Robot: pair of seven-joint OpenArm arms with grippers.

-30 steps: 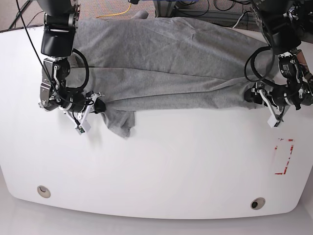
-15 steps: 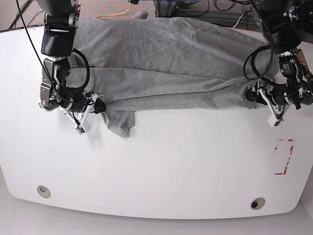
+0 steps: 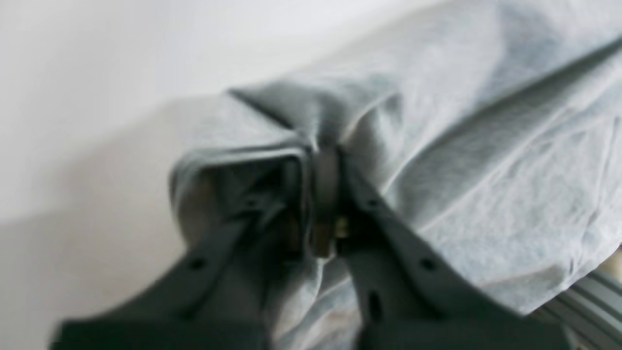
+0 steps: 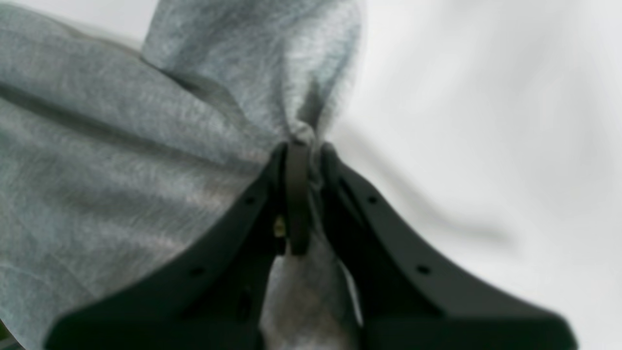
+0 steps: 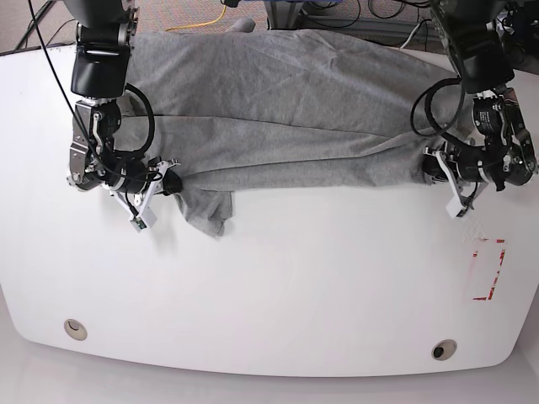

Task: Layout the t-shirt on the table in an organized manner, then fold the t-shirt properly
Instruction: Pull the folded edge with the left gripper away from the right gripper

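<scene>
Both pincers clamped on cloth: right pincer (image 5: 171, 183) pinches the t-shirt (image 5: 278, 109) at its near edge on the base view's left, left pincer (image 5: 431, 166) pinches the same near edge at the other end; wrist views show jaws closed on bunched grey fabric, right pincer (image 4: 301, 146), left pincer (image 3: 323, 155). Shirt lies away from both pincers, toward the far side, long axis running straight between the two arms, so each arm is at its own end. Far edge hangs over the back of the surface (image 5: 278, 295). A loose flap droops near the right pincer. Plenty of bare white room on the near side; red tape outline (image 5: 488, 269) sits near the left arm.
</scene>
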